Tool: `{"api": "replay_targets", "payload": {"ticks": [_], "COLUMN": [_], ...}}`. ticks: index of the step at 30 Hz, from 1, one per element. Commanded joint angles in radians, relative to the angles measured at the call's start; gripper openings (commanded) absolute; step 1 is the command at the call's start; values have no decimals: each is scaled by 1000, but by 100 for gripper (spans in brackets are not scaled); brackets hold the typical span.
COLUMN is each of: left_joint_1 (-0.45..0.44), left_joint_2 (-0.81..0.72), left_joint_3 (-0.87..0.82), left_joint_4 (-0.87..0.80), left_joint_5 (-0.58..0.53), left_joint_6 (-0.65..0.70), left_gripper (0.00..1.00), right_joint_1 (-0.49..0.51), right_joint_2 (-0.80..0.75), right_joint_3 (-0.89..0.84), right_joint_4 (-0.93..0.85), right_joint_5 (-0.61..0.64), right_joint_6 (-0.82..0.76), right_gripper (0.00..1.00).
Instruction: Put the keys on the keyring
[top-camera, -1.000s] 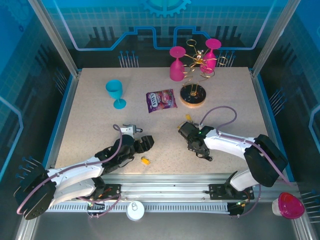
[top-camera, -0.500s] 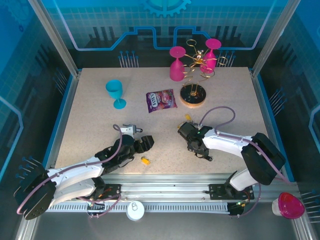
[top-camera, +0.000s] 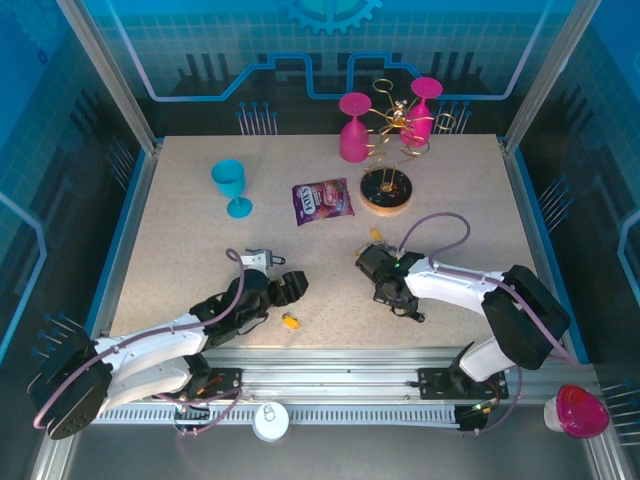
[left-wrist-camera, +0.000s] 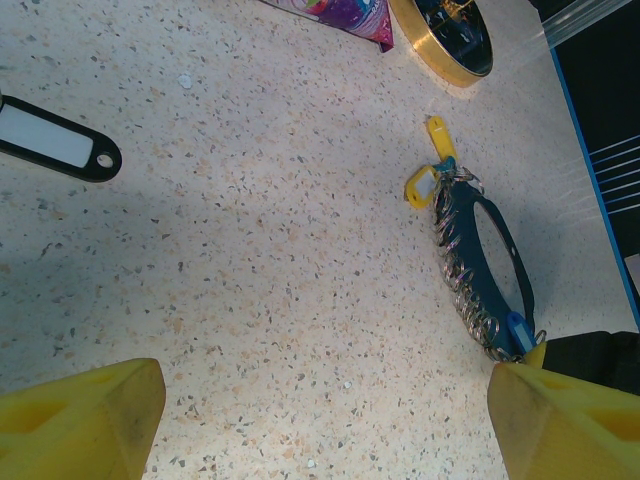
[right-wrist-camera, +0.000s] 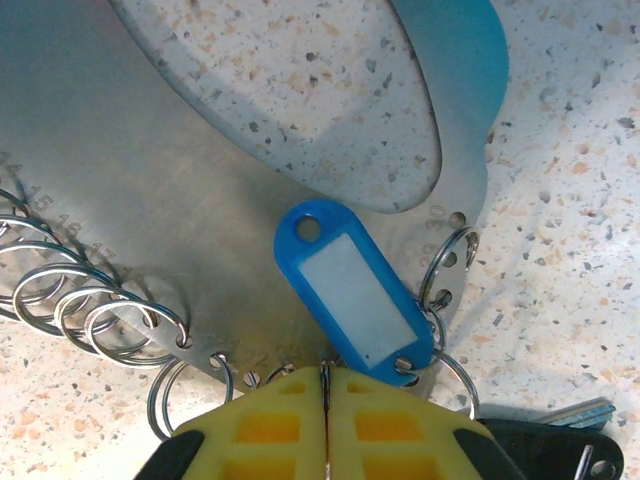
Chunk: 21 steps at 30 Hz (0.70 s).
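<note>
right hand (right-wrist-camera: 326, 388) closed, speckled table (top-camera: 180, 255), blue walls (top-camera: 470, 45)

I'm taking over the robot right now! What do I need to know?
Left gripper: open, holding nothing, hovering over the table.
Right gripper: shut at the edge of the keyring, beside the blue-tagged key. Can't tell whether it pinches anything.
Done: the blue-tagged key looks hooked on the keyring. Two yellow tags sit at its far end.
Left to do: a black tag and a yellow-tagged key lie loose on the table.
</note>
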Motion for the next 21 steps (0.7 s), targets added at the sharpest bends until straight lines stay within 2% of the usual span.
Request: {"api": "replay_targets", "payload": {"ticks": [1,3,6,12,18,21], "left_joint_1": [-6,-5,-5,-3,18,63], "left_joint_2": [-21,-28,-43,-74,-33,30], "left_joint_3": [-9,-8,5,105,241,336], "left_joint_4": [-5,-7,-15,-48,-44,-79], "left_joint_5": [-12,-15,-28,-55,0,76], "left_joint_6": [-18,-13,32,282,639,760], "left_gripper": [84,84,84,85,89,90], "right_joint_1": [0,1,1,-7,-76,-115], "right_joint_2": [-4,-26,-81,-228,-313,-306], "right_joint_3": [13,15,22,39,70,95], "right_joint_4": [-57,-62,-31,80,199,233], "right_joint_5": [19,23,18,-29,-260,-373], "right_joint_6": [-7,-40,-174,-531,-807,-901], "right_gripper": [1,0,0,0,0,0]}}
